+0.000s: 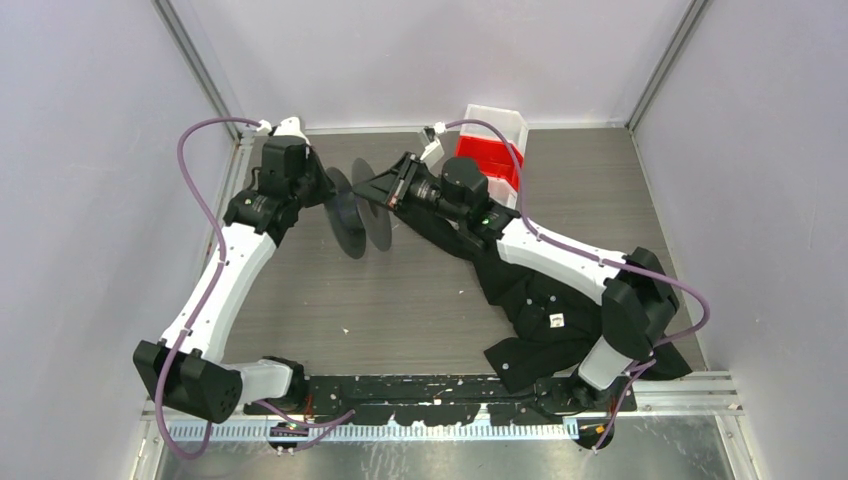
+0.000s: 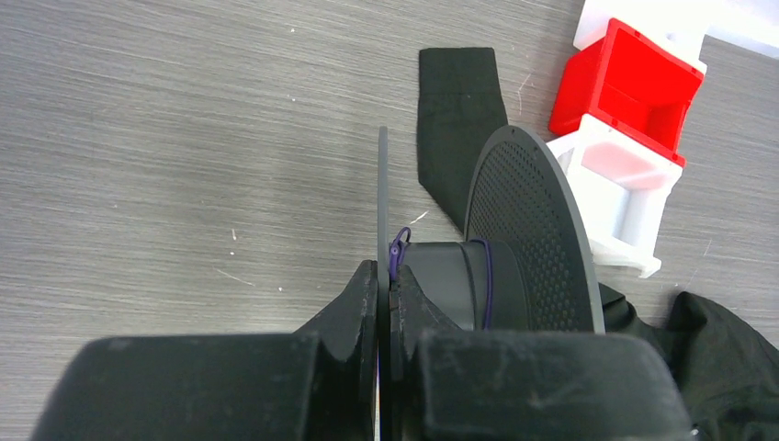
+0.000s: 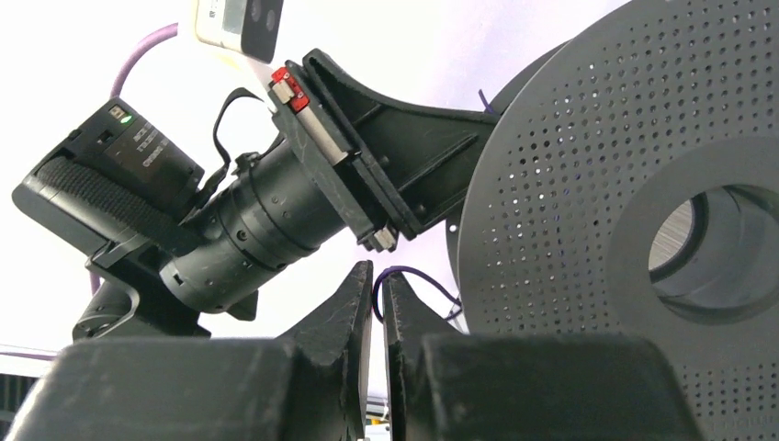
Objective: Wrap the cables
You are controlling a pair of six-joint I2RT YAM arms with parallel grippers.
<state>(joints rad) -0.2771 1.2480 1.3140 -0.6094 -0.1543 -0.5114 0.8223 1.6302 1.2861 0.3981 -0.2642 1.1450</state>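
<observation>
The dark grey two-flanged reel (image 1: pixel 355 210) is held on edge above the table between both arms. My left gripper (image 1: pixel 325 190) is shut on the rim of its thin near flange (image 2: pixel 382 184); the hub (image 2: pixel 450 276) and the perforated far flange (image 2: pixel 533 230) lie to the right of my left gripper (image 2: pixel 386 276). A thin dark purple-looking wire (image 2: pixel 488 276) runs once around the hub, with a small loop by the flange. My right gripper (image 3: pixel 378 276) is slightly open around a loop of this wire (image 3: pixel 409 273) beside the perforated flange (image 3: pixel 570 211).
A black garment (image 1: pixel 545 310) lies under the right arm, with a strip reaching below the reel (image 2: pixel 455 119). A red bin (image 1: pixel 490 160) and a white bin (image 1: pixel 497 120) stand at the back right. Walls enclose the table on three sides.
</observation>
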